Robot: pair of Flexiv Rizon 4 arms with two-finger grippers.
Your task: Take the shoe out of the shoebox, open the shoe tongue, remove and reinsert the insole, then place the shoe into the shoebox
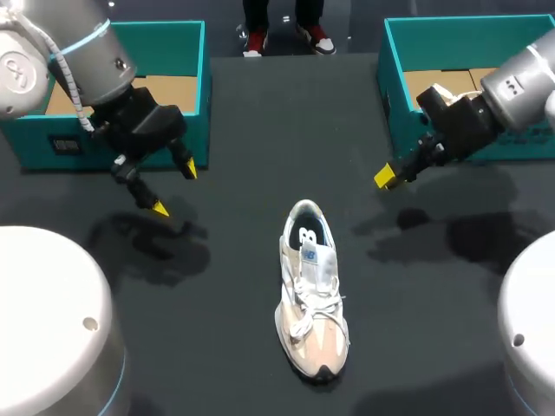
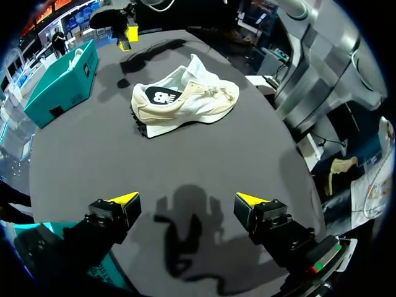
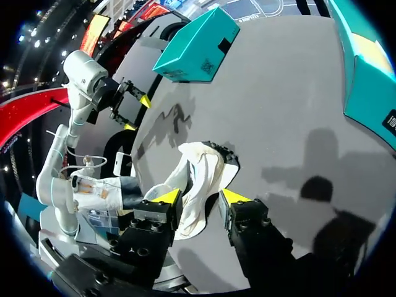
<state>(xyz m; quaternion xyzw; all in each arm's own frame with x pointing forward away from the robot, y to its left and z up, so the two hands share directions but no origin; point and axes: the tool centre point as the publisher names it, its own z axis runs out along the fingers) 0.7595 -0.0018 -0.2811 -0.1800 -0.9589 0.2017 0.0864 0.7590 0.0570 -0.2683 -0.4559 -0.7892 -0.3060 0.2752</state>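
The white-and-beige sneaker (image 1: 312, 295) lies on the dark table (image 1: 234, 347), outside the left shoebox (image 1: 186, 95) and right shoebox (image 1: 395, 87). My left gripper (image 1: 173, 189) and right gripper (image 3: 200, 198) hover with fingers spread, holding nothing.

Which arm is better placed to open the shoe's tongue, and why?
Probably the right. The right gripper, open, hovers nearer the shoe, which lies straight ahead of it in its wrist view. The left gripper, also open, hangs farther off beside the left shoebox.
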